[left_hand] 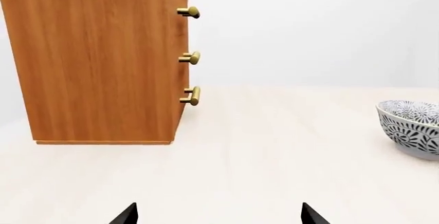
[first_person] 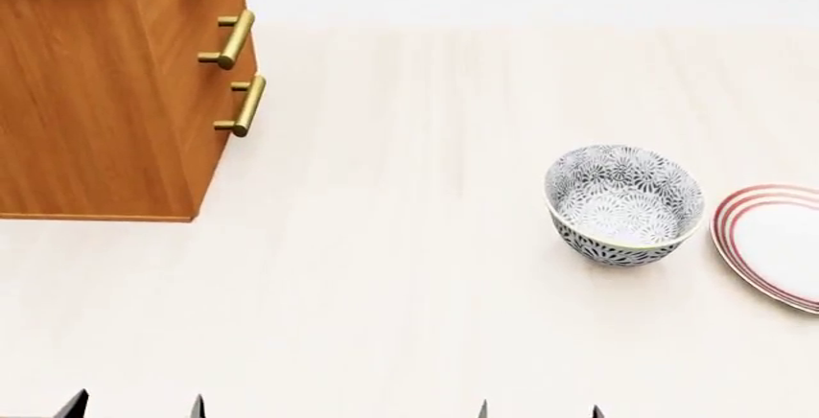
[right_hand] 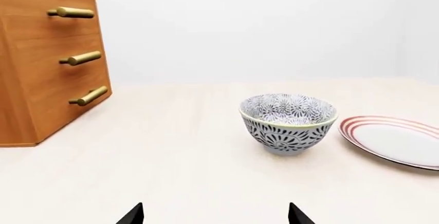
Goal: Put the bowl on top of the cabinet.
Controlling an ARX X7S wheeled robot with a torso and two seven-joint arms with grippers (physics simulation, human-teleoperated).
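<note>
Head view shows the bowl (first_person: 624, 204) standing upright on the pale table (first_person: 384, 293), mouth facing up, well apart from the cabinet (first_person: 96, 102) at the far left and just beside the red-ringed plate (first_person: 774, 245) on its right; a narrow gap appears to separate bowl and plate. The bowl is round, so it has no long horizontal axis; its axis of symmetry runs vertically, and any side of the rim offers an equal approach. The cabinet stands with its three brass handles (first_person: 230, 44) facing the open table, and only a corner of its lighter top is visible. The left gripper (first_person: 134, 406) and the right gripper (first_person: 538, 408) sit low at the near edge, each with its fingertips spread apart and holding nothing. The right wrist view looks straight at the bowl, which suggests the right arm is staged for the pickup; the bowl lies on that arm's side. The task has not started: the bowl rests on the table. The lift probably requires clearing the full cabinet height before the bowl moves across.
</note>
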